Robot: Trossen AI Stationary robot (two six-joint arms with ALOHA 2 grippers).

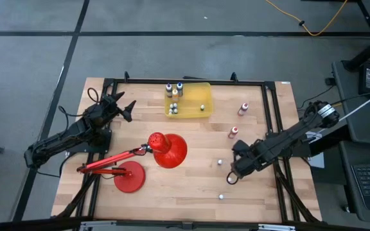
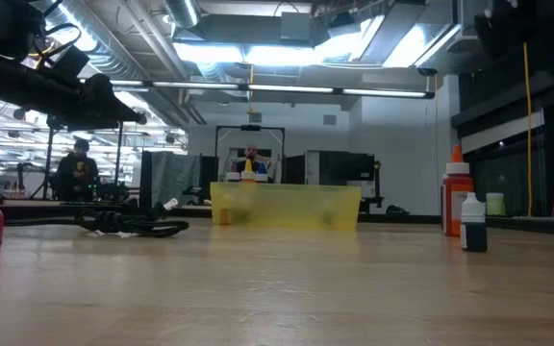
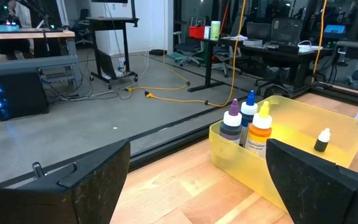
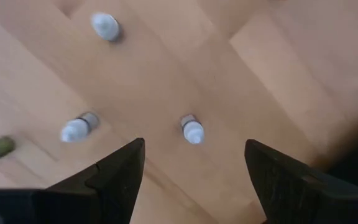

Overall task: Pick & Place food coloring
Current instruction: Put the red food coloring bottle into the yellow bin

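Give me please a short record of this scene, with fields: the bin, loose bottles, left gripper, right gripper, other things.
bin: yellow bin at the table's far edge, several small bottles inside
loose bottles: two red ones standing right of the bin; a few tiny ones on the wood nearer the front
left gripper: left gripper open, holding nothing, left of the bin
right gripper: right gripper open, pointing down over a tiny white-capped bottle
other things: red desk lamp standing on the table

Grey concrete floor (image 1: pixel 172 38) is surrounding the wooden tabletop (image 1: pixel 191 183), a yellow cable (image 3: pixel 173 87) is trailing across it, ceiling strip lights (image 2: pixel 287 48) are glowing, and a person (image 2: pixel 77 173) is sitting at distant desks (image 3: pixel 272 53).
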